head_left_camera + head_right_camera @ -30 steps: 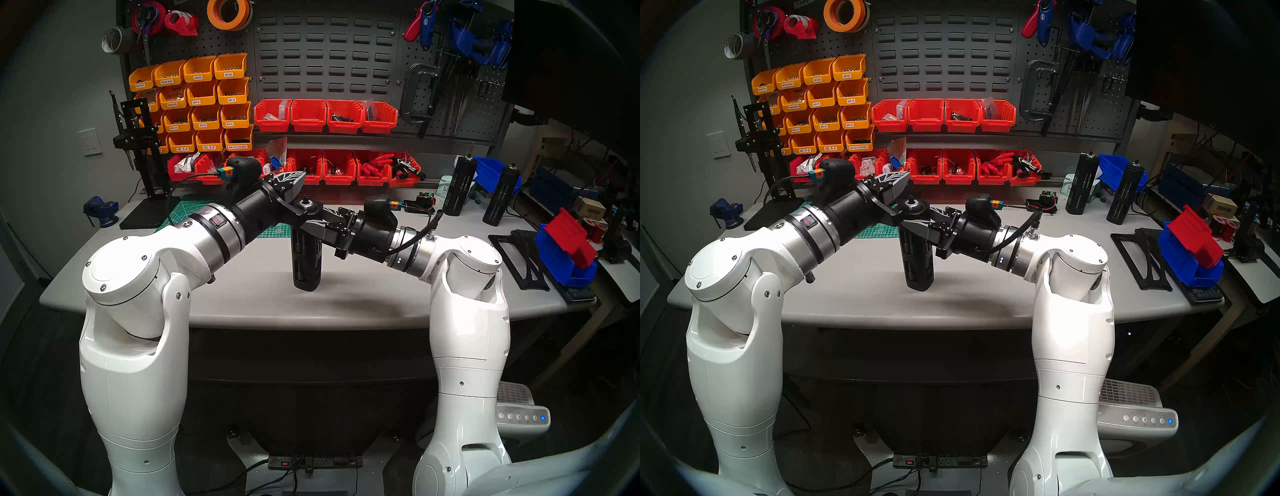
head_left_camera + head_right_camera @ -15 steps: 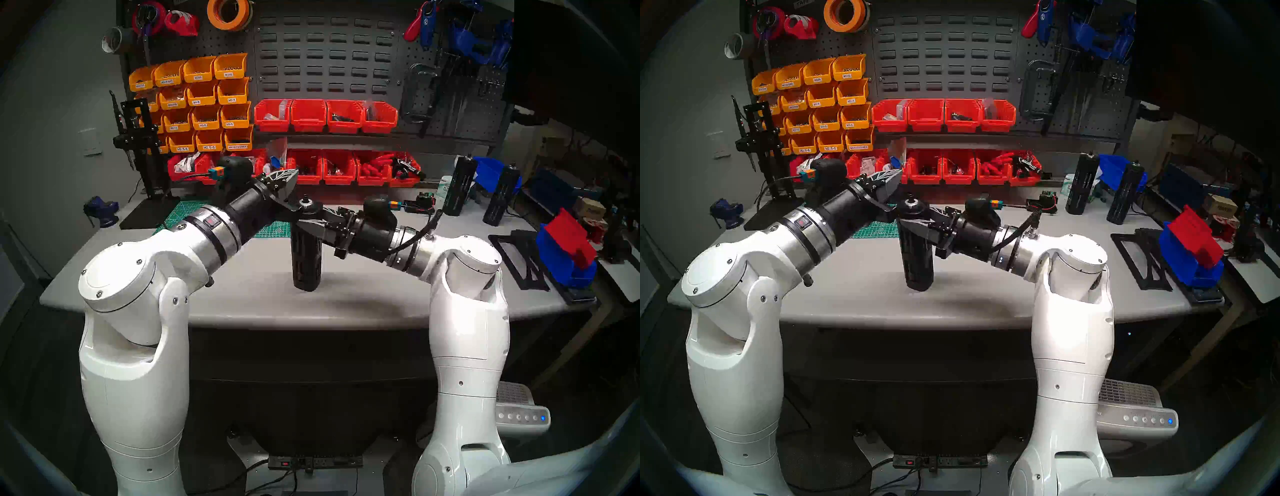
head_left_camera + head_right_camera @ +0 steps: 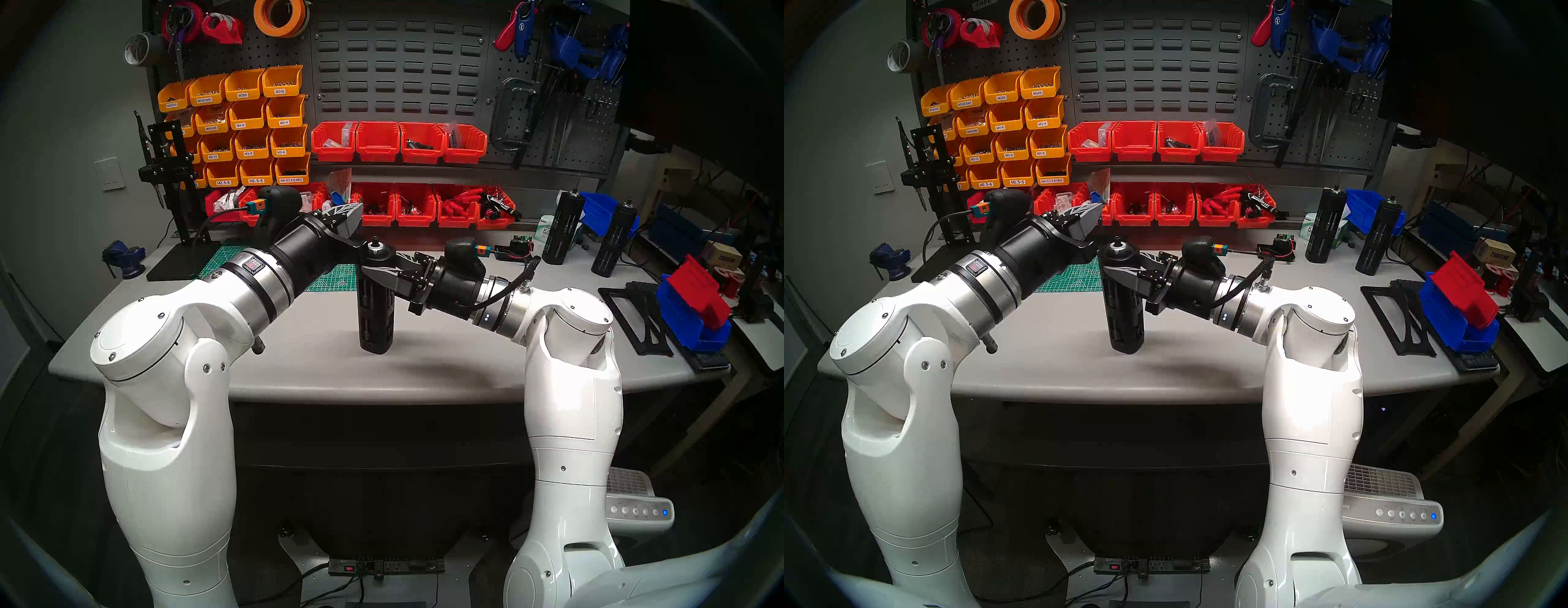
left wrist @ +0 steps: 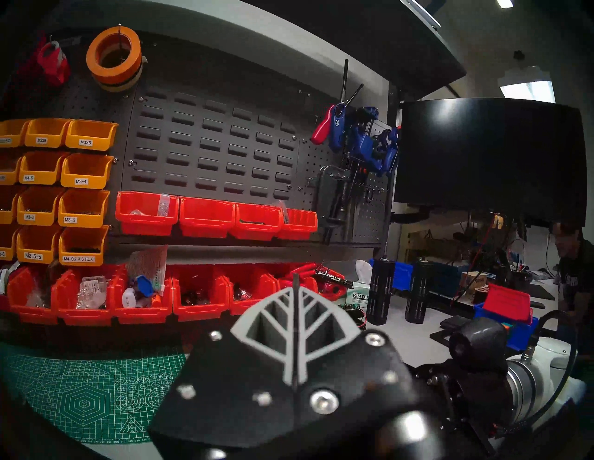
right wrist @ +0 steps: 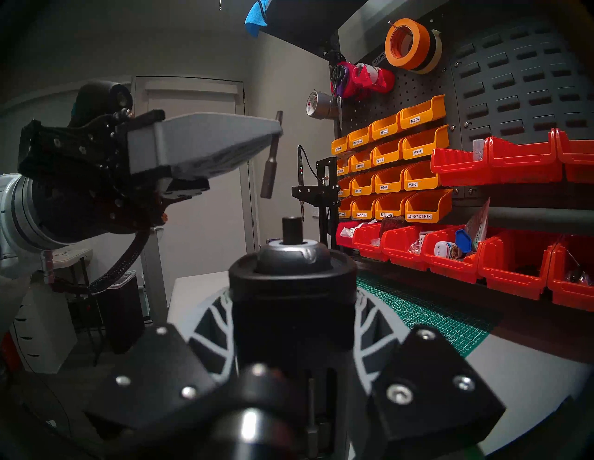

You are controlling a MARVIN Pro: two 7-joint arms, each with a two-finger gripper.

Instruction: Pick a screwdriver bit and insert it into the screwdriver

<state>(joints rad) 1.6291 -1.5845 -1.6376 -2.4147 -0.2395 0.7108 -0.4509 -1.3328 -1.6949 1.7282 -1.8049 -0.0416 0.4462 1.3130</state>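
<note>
Orange bins (image 3: 248,123) — green mat (image 4: 96,392)

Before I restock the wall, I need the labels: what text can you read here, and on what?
"M3X6", "M3X8", "M3-4", "M4-6", "M3-6", "M3-8", "M2.5-5": yellow bins.
"M4-0.7 X 6 HEX": bottom yellow bin.
"KIMTECH", cut off at the edge: tissue box.
"TAPE": tag beside the orange tape roll.
Marker print, cardboard box print and leftmost bin labels: too blurred to read.
</note>
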